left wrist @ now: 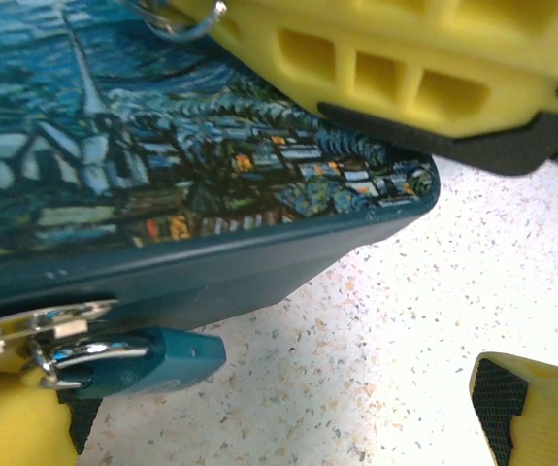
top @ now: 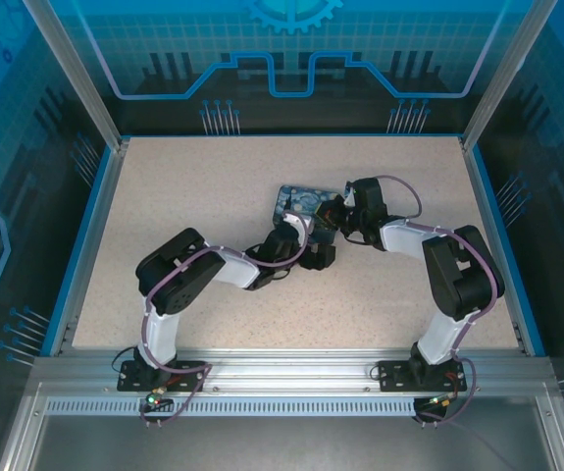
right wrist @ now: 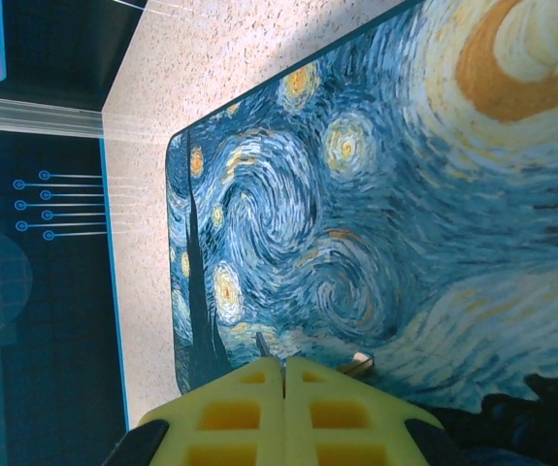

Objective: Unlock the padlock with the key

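The padlock (left wrist: 157,359) has a teal body and a silver shackle hooked through the metal hasp on the front edge of the painted box (left wrist: 211,165). It lies on the table just beside the left finger (left wrist: 12,427) of my left gripper (left wrist: 279,408), whose jaws stand wide open around bare table. My right gripper (right wrist: 284,367) hovers over the box lid (right wrist: 376,194), shut on the key (right wrist: 262,346). The key's light brass tip and wire ring poke out past the fingers. In the top view both grippers, left (top: 313,253) and right (top: 333,214), meet at the box (top: 296,199).
The right gripper's yellow fingers (left wrist: 405,58) hang over the box's far corner in the left wrist view, a wire ring (left wrist: 186,21) dangling beside them. Speckled table (top: 183,196) spreads around the box, bounded by blue rails and glass walls.
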Robot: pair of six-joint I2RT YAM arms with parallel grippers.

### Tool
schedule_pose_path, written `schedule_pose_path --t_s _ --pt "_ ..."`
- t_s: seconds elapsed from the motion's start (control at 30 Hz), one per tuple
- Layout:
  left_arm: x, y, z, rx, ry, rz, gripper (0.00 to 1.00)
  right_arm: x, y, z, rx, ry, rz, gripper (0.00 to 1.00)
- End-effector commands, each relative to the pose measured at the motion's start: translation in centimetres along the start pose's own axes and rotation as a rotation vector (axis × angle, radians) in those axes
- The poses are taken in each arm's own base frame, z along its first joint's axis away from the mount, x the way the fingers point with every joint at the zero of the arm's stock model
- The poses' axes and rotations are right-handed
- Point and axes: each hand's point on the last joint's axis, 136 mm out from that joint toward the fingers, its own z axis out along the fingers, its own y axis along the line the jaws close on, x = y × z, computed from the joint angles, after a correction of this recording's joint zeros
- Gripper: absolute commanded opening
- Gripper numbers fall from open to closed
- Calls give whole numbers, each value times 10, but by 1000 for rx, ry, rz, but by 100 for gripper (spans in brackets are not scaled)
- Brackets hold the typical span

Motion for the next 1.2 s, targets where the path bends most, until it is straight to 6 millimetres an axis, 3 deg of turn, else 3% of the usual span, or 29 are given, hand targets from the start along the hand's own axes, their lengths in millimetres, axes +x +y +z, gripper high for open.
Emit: schedule_pose_path --t_s 0.0,0.2,0.37,0.6,1.0,1.17 --pt "-19 -10 -4 84 -53 -70 99 14 -22 7 78 39 26 0" --pt "-21 2 -1 76 -69 -137 99 15 -23 8 77 44 28 0" --pt "-19 1 1 97 -71 -167 98 15 -23 9 76 44 28 0" --pt "-26 -6 -8 154 -126 -228 82 14 -25 10 79 47 31 0" --pt "-41 -17 -25 189 -196 -247 73 14 -24 13 81 53 32 0" --pt "-38 -12 -20 170 -194 -263 73 14 -25 14 82 56 33 0"
